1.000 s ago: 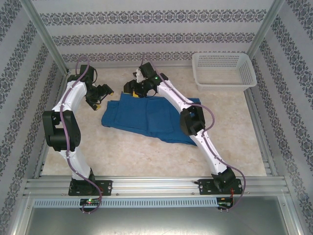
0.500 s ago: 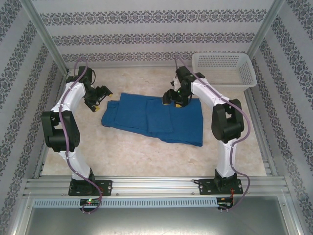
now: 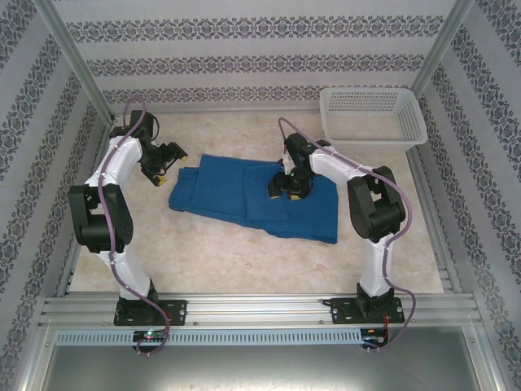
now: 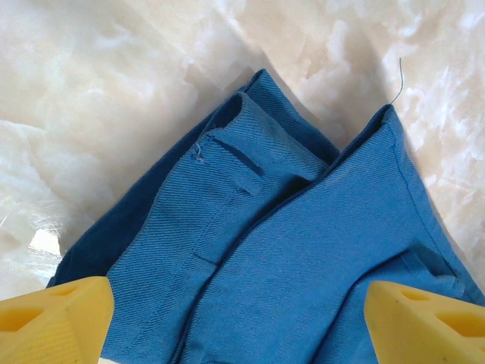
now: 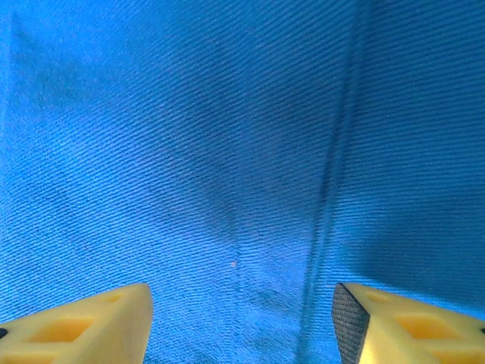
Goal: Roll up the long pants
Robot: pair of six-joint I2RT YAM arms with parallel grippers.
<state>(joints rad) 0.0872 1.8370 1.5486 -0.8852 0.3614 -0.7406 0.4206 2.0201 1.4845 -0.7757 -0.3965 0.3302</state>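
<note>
Two grippers show you parted jaws with nothing grasped between them. Your left gripper hangs at the left end of the long pants, over the waistband with its belt loops. Your right gripper points down over the right half of the cloth. The pants lie folded in layers mid-table, and a white mesh basket sits at the far right corner.

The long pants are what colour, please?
The long pants are plain royal blue; best seen in top external view.
</note>
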